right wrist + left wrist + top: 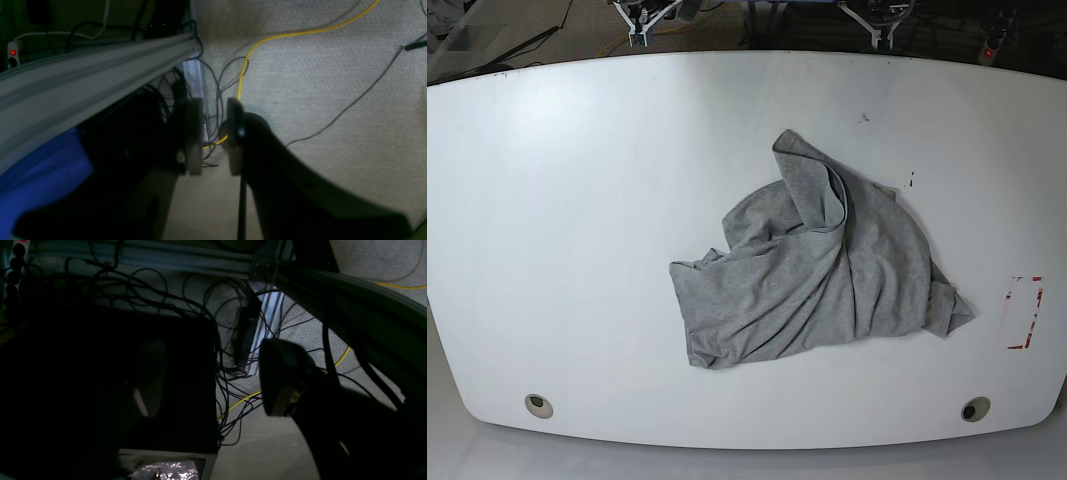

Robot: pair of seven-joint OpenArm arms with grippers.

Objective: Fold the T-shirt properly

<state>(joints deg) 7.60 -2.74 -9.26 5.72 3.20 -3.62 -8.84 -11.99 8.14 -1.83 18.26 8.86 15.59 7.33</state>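
Lying crumpled on the table (577,200), the T-shirt (817,270); left pincer (213,380) and right pincer (215,136) gape empty.

It looks like a robot lab, with a big white table (577,200), tangled wires (230,396) and grey carpet (317,83).

**Dark, Curved Jaws on Both Arms**

The left gripper (213,380) was nearly black, with broad, rounded fingers (282,380); the nearer one carried a paler, tan-grey pad at its tip and swept back into a thick, curved black body. The right gripper (213,136) had two flat, upright pads (194,136) of dull grey, each set on a black arched finger. A small round fastener showed on one pad's edge, and a thin dark cable ran down beneath it.
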